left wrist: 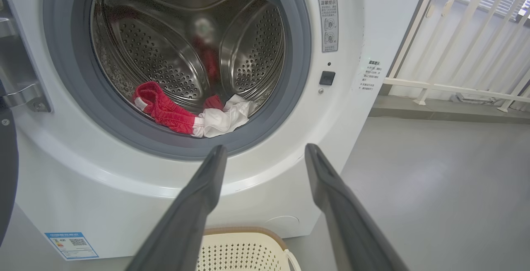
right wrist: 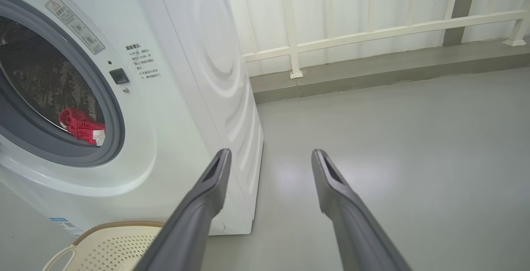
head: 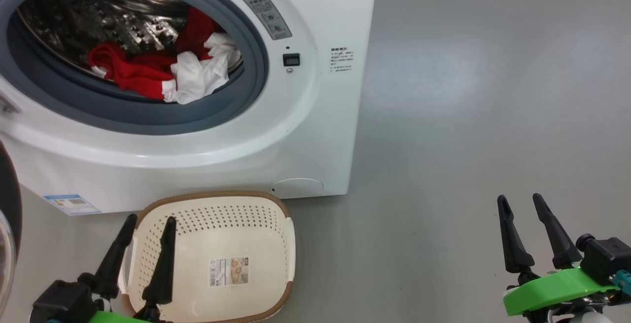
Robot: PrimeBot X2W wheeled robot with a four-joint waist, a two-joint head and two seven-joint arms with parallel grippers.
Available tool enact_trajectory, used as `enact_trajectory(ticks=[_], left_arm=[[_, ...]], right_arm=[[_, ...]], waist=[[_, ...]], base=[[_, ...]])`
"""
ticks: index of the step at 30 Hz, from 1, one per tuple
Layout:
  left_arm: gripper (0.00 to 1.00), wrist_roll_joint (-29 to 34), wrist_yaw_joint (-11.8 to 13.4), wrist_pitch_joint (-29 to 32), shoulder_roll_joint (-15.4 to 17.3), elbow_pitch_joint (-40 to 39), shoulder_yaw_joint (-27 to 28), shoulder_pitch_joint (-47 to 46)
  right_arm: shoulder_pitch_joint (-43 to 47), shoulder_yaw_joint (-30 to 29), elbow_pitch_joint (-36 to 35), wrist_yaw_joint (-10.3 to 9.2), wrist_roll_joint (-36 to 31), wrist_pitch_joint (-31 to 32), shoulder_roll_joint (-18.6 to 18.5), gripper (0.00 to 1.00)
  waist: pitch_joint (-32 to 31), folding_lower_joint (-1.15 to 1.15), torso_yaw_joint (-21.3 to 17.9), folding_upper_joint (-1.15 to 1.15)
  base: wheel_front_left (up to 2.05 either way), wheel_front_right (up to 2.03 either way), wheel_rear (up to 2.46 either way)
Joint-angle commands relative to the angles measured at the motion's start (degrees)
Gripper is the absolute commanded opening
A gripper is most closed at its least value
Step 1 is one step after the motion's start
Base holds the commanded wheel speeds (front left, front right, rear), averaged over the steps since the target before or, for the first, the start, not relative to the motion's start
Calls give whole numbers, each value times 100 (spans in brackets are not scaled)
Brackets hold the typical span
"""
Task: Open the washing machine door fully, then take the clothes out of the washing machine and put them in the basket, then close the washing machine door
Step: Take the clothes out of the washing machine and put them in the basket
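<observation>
Left gripper (head: pixel 151 218) and right gripper (head: pixel 519 197): jaws open, empty. Clothes (head: pixel 143 72) in washing machine (head: pixel 315 116) look soft, light, floppy; pinch bunched red fold.

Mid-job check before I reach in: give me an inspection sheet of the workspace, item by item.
Surface: grey floor, smooth and glossy.
Job's things: washing machine door swung open at the left; washing machine holds the clothes, red and white, near the front lip; basket on the floor before the machine, with nothing in it but a base sticker.
Clutter: nothing seen.
Grippers: left gripper open over the basket; right gripper open over bare floor; both hold nothing.
Cables: nothing seen.
Surroundings: white railing behind the machine.
</observation>
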Motion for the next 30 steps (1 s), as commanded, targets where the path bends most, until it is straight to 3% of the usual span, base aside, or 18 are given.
enact_trajectory(ticks=[1,19,30], left_arm=[[100,24,-31,-28,87,-142,213,-233],[100,226,-31,-28,143,93,176,-314],[100,588,-31,-28,264,942,215,-1634]], right_arm=[[-163,150,-144,37,40,-52,-39,100],[-209,198,-150,37,53,-52,-22,100],[-482,227,-220,37,56,-52,30,100]], waist=[[2,0,0,0],[148,0,-34,0],[779,0,-179,0]], base=[[4,-4,0],[0,0,0],[0,0,0]])
